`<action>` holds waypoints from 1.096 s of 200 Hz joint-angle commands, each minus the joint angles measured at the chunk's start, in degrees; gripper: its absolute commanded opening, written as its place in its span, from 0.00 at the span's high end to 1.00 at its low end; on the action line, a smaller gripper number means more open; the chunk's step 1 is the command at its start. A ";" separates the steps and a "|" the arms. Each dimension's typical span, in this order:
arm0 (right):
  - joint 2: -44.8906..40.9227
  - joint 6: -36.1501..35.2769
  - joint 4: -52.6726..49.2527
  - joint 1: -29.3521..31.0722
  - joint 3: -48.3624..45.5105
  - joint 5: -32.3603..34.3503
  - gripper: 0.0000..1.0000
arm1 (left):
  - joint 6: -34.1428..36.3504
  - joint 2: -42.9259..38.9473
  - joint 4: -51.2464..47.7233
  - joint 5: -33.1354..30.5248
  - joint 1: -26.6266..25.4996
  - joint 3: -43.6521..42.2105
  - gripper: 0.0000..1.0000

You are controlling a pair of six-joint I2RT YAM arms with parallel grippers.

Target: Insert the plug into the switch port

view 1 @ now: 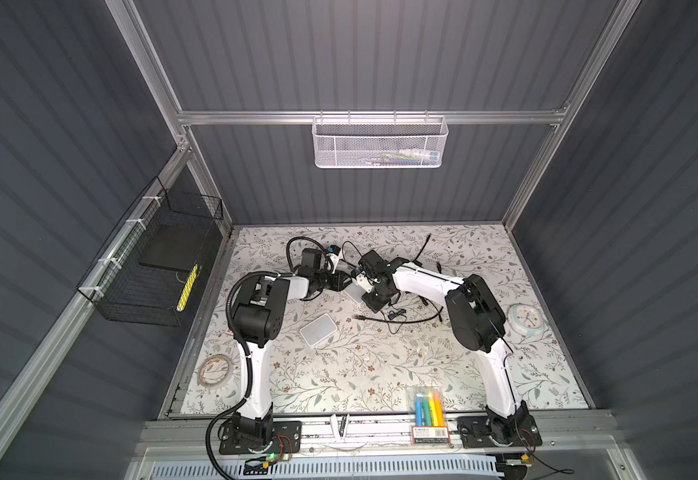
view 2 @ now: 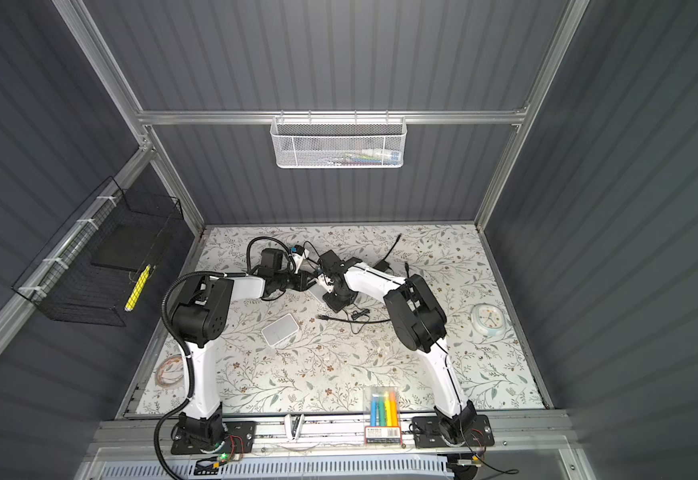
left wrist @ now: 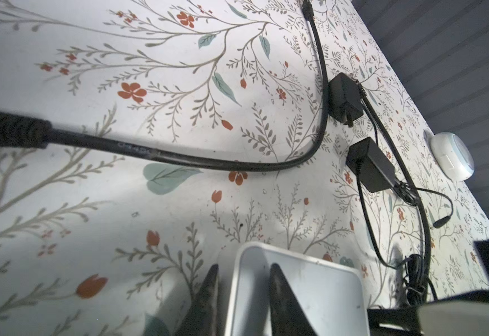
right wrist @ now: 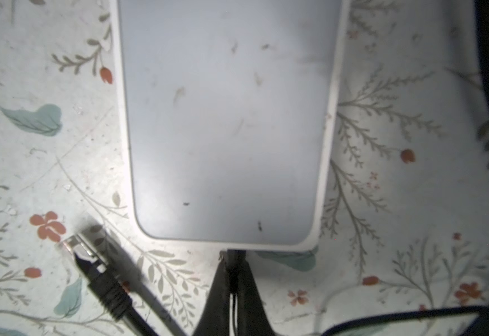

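Observation:
In both top views a white switch (view 1: 353, 294) (view 2: 320, 293) lies flat at mid table between my two grippers. The left gripper (view 1: 341, 282) (left wrist: 244, 267) is part open over the switch (left wrist: 310, 291), one finger outside its rim and the other on its top face. The right gripper (view 1: 370, 301) (right wrist: 234, 261) is shut on a small black plug (right wrist: 233, 251) with a thin cable. The plug's tip touches the side wall of the switch (right wrist: 225, 131). The port itself is hidden.
A second white switch (view 1: 317, 330) lies nearer the front. A loose black network cable's plug (right wrist: 83, 253) (view 1: 357, 317) lies beside the first switch. Two black power adapters (left wrist: 345, 99) (left wrist: 371, 165), a round clock (view 1: 523, 319), a tape roll (view 1: 214, 371) and a highlighter pack (view 1: 428, 409) are around.

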 commanded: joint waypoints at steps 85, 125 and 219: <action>2.93 0.44 18.93 0.30 7.61 -0.40 1.00 | -2.55 5.67 -14.57 13.63 -8.74 -5.35 0.73; 3.36 0.57 19.03 0.26 8.68 -0.37 1.00 | -2.98 5.98 -13.77 14.02 -8.99 -5.66 0.73; 5.63 0.50 18.50 0.30 13.31 -0.70 1.00 | -4.14 6.81 -11.50 14.94 -9.18 -6.14 0.74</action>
